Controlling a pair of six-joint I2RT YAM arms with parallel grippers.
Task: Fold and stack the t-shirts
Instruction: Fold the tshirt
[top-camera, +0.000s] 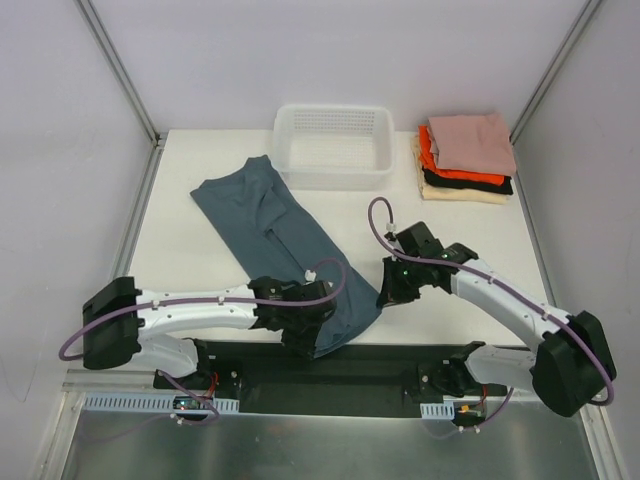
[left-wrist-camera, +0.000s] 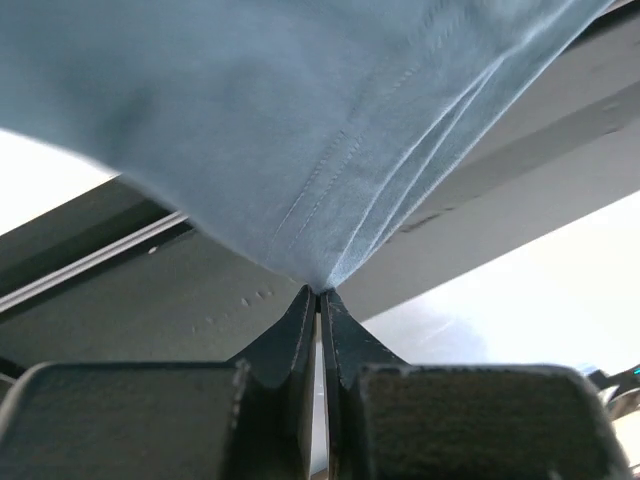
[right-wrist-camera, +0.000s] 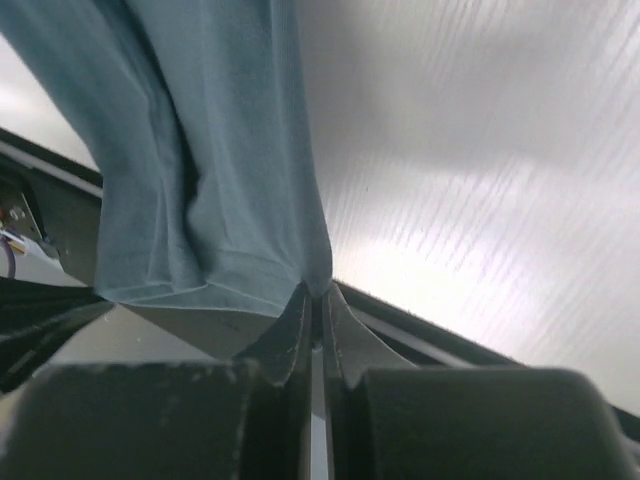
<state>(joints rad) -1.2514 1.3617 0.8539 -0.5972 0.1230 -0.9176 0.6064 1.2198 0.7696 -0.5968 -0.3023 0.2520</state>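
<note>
Top view: slate blue-grey t-shirt (top-camera: 275, 235), one item; lies lengthwise on the table (top-camera: 200, 270), running from far left, beside the white mesh basket (top-camera: 337, 178), to the near edge at centre; far part flat with mild creases; near hem raised between the two arms; left fingers (top-camera: 310, 340) at its near corner, right fingers (top-camera: 384, 295) at its right hem corner. Folded stack (top-camera: 465, 160), far right, well apart: pink on top, then orange-red, black, cream.

Left wrist view: left fingers (left-wrist-camera: 312, 305) pressed together on a stitched edge of the t-shirt (left-wrist-camera: 300, 120); cloth fans up and away from the pinch in tight radiating folds; double seam line visible.

Right wrist view: right fingers (right-wrist-camera: 308, 300) likewise pinched shut on a hem corner of the t-shirt (right-wrist-camera: 200, 180); fabric hangs in soft vertical drapes.

Handling, judged: light, limp knit; no stiffness, sags wherever unsupported; not fragile; a thin pinch may slip under a sharp tug; best held at hem corners or seams, where the doubled layers give more bite, with both holds kept level and taut.
</note>
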